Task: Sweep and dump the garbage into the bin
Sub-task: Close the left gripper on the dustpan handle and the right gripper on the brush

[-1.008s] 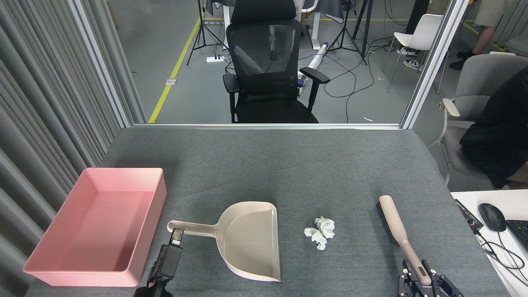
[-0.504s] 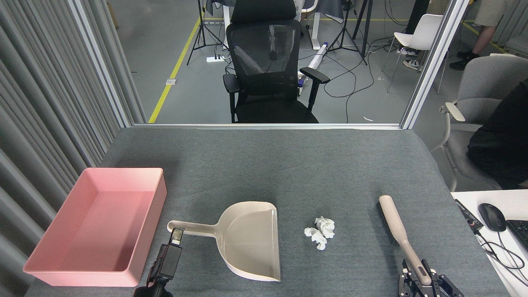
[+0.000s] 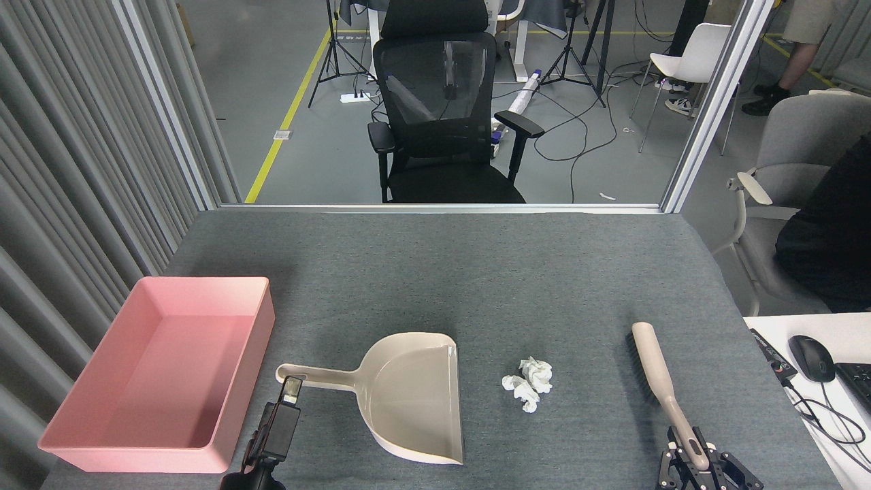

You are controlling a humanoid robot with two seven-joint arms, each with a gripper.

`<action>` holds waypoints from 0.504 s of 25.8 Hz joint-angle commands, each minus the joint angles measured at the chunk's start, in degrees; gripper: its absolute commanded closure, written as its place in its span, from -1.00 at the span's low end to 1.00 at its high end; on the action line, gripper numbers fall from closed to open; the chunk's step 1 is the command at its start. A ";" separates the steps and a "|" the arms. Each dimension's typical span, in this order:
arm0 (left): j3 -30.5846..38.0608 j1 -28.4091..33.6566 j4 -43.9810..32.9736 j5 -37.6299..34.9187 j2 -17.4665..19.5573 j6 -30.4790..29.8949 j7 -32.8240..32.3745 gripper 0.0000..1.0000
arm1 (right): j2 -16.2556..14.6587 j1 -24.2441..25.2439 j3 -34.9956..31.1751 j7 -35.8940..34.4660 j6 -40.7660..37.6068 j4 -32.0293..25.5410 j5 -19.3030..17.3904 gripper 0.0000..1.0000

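Right end effector (image 3: 694,457): closed around the near end of the brush (image 3: 656,371) handle, at the worktop's near right edge. Holding it by the far tail of the handle leaves the whole bristle length free to sweep.
Left end effector (image 3: 291,389): its tip sits right at the end of the dustpan (image 3: 412,395) handle; seen end-on and dark, so I cannot tell whether it is closed on the handle or merely beside it.
Garbage (image 3: 529,383): small crumpled white paper wads lying on the grey worktop (image 3: 476,279), between dustpan and brush, just off the pan's open lip.
Dustpan placement: flat on the worktop, mouth facing right toward the wads, so a leftward stroke would likely push them straight in.
Brush placement: bristles on its left side, facing the wads, well apart from them.
Bin (image 3: 102,435): pink tub at the far left, nothing visible inside, just beyond the dustpan handle, so a short carry should reach it for dumping.
Stage, as I judge: sweeping not yet done; wads not yet in the pan.
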 commanded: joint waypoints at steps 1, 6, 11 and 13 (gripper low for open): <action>0.00 0.00 0.09 0.00 -0.02 0.01 -0.10 -0.99 | 0.00 0.11 0.00 -0.15 0.03 -0.01 0.00 0.42; -0.09 -0.09 0.53 0.00 -0.11 0.54 -0.01 -0.99 | 0.09 0.20 0.35 -0.33 -0.50 -0.19 0.00 0.47; 0.00 -0.79 0.97 0.09 -0.20 -0.17 0.07 -0.99 | 0.09 0.28 0.70 -0.59 -0.50 -0.98 0.00 0.65; 0.09 -0.62 0.62 0.09 0.07 -0.61 -0.28 -0.99 | 0.00 0.28 0.70 -0.77 -0.59 -1.42 0.00 0.66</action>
